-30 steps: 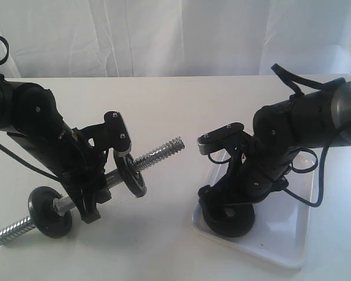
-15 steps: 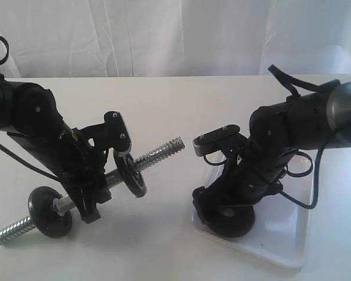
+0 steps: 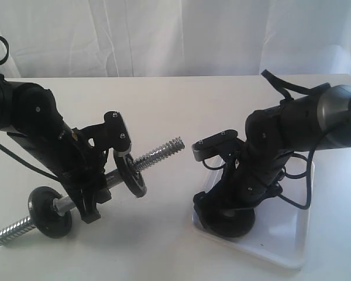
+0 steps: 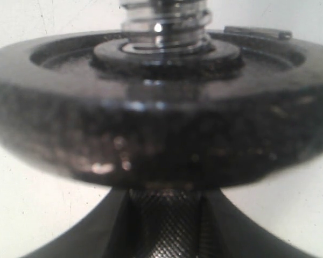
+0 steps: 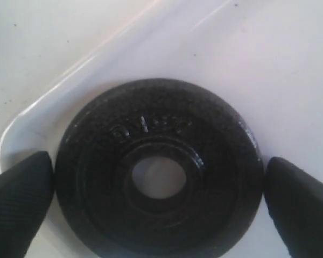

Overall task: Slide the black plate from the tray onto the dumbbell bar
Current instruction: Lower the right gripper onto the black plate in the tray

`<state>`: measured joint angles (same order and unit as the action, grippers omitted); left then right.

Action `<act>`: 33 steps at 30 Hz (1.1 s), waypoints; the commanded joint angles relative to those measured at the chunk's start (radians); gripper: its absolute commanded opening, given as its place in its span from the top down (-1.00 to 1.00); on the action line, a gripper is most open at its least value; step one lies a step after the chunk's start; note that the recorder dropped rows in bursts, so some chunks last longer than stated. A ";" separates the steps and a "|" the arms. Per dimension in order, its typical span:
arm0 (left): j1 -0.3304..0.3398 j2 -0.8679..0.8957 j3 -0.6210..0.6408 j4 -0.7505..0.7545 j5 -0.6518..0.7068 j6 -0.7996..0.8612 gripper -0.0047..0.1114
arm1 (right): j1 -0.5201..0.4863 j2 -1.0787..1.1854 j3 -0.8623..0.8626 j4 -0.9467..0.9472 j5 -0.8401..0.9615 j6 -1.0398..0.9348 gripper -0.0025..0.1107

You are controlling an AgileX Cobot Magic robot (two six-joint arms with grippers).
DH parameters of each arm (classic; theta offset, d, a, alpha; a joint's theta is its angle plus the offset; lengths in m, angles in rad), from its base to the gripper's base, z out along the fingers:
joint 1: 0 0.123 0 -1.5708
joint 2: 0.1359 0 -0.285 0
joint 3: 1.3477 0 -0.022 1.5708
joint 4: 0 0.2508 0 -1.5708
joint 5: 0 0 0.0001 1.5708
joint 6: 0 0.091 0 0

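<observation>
left jaws grasp the dumbbell bar (image 3: 158, 154), held raised; right jaws, released, straddle the black plate (image 5: 161, 129) lying in the tray (image 3: 284, 234). lifting and sliding are not yet done.

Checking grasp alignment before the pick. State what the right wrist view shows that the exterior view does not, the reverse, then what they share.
Right wrist only: the flat round black metal plate's central hole and lettering, with the right gripper's open jaws flanking its rim. Exterior only: the chrome threaded dumbbell bar carrying two black discs, gripped by the left gripper. Both: that plate lying in a corner of the glossy white rectangular tray.
</observation>
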<state>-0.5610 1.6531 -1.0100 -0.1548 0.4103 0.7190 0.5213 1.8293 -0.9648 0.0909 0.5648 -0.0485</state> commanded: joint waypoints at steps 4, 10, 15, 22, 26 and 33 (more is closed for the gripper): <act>0.000 -0.045 -0.025 -0.045 -0.043 -0.005 0.92 | 0.001 0.020 0.008 -0.068 0.052 0.008 -0.90; 0.000 -0.045 -0.025 -0.045 -0.043 -0.005 0.92 | 0.001 0.020 -0.006 -0.068 0.085 0.010 -0.90; 0.000 -0.045 -0.025 -0.045 -0.043 -0.005 0.92 | 0.001 0.023 -0.011 -0.064 0.083 0.012 -0.90; 0.000 -0.045 -0.025 -0.045 -0.043 -0.005 0.92 | 0.001 0.057 -0.011 -0.064 0.083 0.012 -0.90; 0.000 -0.045 -0.025 -0.045 -0.043 -0.005 0.92 | 0.001 0.080 -0.011 -0.064 0.085 0.012 -0.90; 0.000 -0.045 -0.025 -0.045 -0.043 -0.005 0.92 | 0.001 0.094 -0.027 -0.064 0.126 0.038 -0.90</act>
<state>-0.5610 1.6531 -1.0100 -0.1548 0.4103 0.7190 0.5218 1.8752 -1.0029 0.0251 0.6460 -0.0256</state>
